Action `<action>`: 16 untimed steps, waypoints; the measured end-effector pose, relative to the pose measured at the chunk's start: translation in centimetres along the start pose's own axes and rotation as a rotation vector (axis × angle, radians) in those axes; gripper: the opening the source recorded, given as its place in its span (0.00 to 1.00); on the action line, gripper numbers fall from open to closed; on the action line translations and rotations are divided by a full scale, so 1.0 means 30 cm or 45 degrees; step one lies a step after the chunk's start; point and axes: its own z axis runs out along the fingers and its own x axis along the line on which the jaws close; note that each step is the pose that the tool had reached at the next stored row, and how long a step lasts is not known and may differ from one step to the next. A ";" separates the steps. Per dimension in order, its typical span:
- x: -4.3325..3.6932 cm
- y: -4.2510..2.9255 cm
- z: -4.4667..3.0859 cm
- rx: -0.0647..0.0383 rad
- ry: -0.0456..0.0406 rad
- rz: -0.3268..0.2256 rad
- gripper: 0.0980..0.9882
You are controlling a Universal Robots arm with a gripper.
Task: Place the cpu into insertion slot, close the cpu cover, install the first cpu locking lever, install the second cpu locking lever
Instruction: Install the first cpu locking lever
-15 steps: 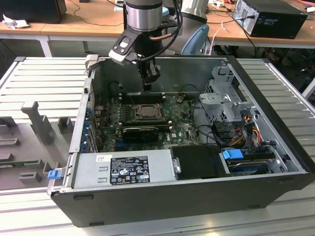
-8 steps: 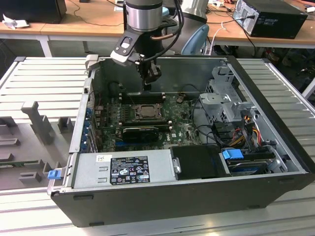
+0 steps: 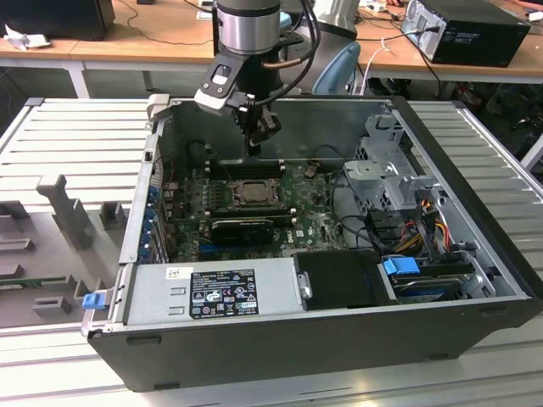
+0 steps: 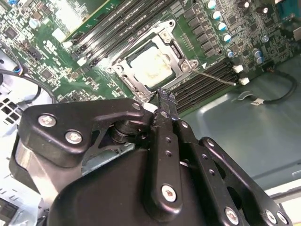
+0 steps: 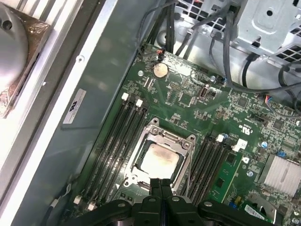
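One cpu [image 5: 160, 159], a pale tan-grey square with a smudged face, sits in the insertion slot [image 5: 137, 164] on the motherboard [image 5: 188, 99], inside one open computer case [image 3: 297, 356] on the ribbed tabletop [image 3: 76, 136]. One cpu cover [image 5: 165, 135], a silvery frame, lies flat around the chip. One thin lever arm [image 4: 216, 77] juts out beside the socket. The gripper [image 4: 164, 96] has its jaws pressed together, tips well above the socket. The socket is partly hidden behind the gripper in both wrist views.
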 end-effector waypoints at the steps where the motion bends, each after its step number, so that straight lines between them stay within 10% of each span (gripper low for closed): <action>1: 0.000 0.000 0.000 0.000 0.001 -0.016 0.01; 16: 0.000 0.000 0.002 0.000 0.029 -0.484 0.01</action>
